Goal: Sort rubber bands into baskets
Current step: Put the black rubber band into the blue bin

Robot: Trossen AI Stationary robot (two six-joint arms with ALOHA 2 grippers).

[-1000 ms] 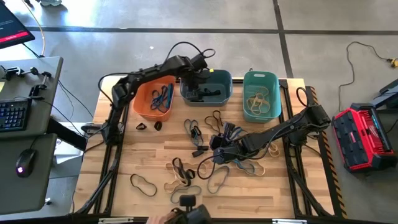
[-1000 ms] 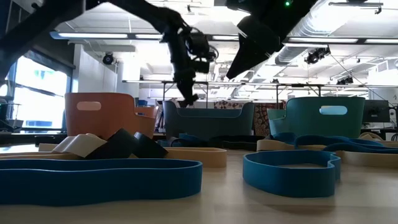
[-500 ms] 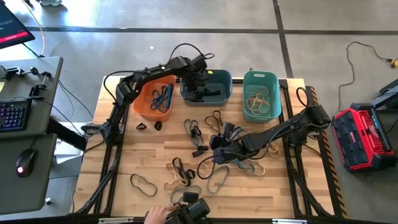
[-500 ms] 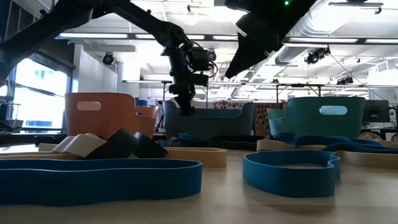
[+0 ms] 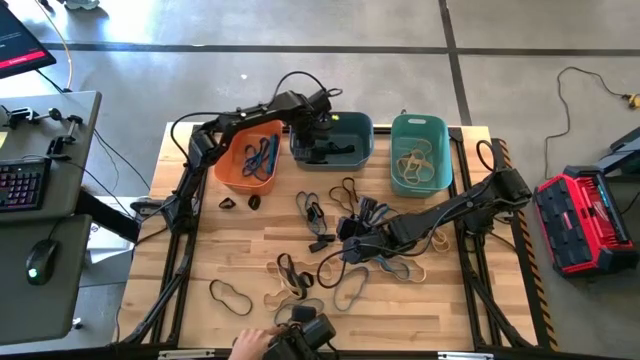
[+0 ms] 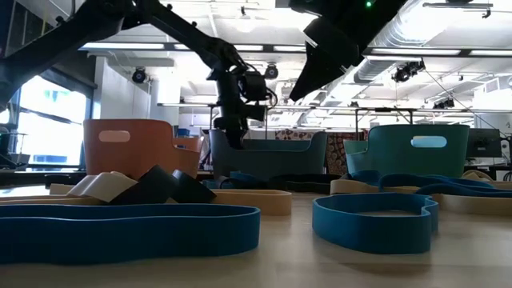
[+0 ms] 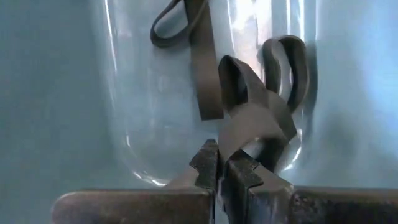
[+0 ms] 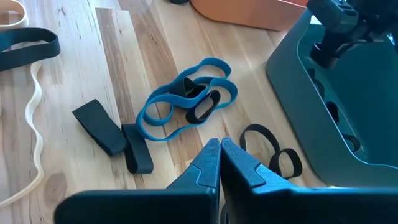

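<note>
Left tool (image 7: pixel 219 167) down inside slate basket (image 5: pixel 352 131), closed, holding a dark band, above dark bands (image 7: pixel 249 106) dropped there by colour. Right tool (image 8: pixel 219 163) closed over loose bands (image 5: pixel 330 255) on bench (image 5: pixel 240 250).

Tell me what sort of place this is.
Probably a robotics lab or workshop: a wooden table with mounted arms, a desk with keyboard and mouse beside it, and exposed ceiling ducts over an open-plan room.
</note>
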